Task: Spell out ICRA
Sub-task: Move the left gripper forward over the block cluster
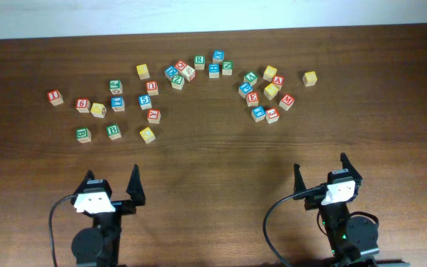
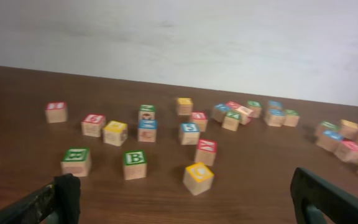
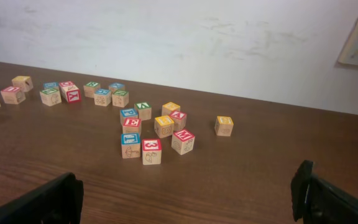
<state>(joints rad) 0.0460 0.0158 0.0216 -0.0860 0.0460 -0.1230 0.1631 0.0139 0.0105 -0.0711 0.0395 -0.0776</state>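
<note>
Presently neither arm holds anything. The left gripper (image 1: pixel 111 185) has its jaws spread wide and empty. The right gripper (image 1: pixel 322 175) is likewise released and grasps nothing. Both sit at the near side of the table (image 1: pixel 213 159), well apart from every block.

Location of task items:
- **I:** a red block reading as I (image 1: pixel 54 96) stands alone at the far left of the scatter.
- **R:** a green R block (image 1: pixel 199 61) sits in the middle cluster, with neighbours close on both sides.
- **A:** a red A block (image 1: pixel 277 81) lies inside the right cluster, with a yellow block (image 1: pixel 270 73) just beside it.
- **C:** no C can be read with confidence from these views.

Hazards:
- **Left:** the I block has space all round, so the chief risk is mistaking a numeral for the letter.
- **Middle:** fingers lowered around the R are likely to nudge adjacent blocks.
- **Right:** the A is hemmed in, so a wide jaw could straddle two blocks or shove the cluster.
- **Throughout:** faces lie turned at varied angles, so a block set down unturned would read askew.

Edges and room:
- The wall (image 1: pixel 213 15) meets the table's far edge close behind the middle cluster, which leaves little room for an approach from that side.
- A broad bare band of wood runs between the scatter and the grippers. I judge it the fit place for the word.
- A lone yellow block (image 1: pixel 310 77) marks the right end of the scatter, and bare table continues beyond it.
</note>
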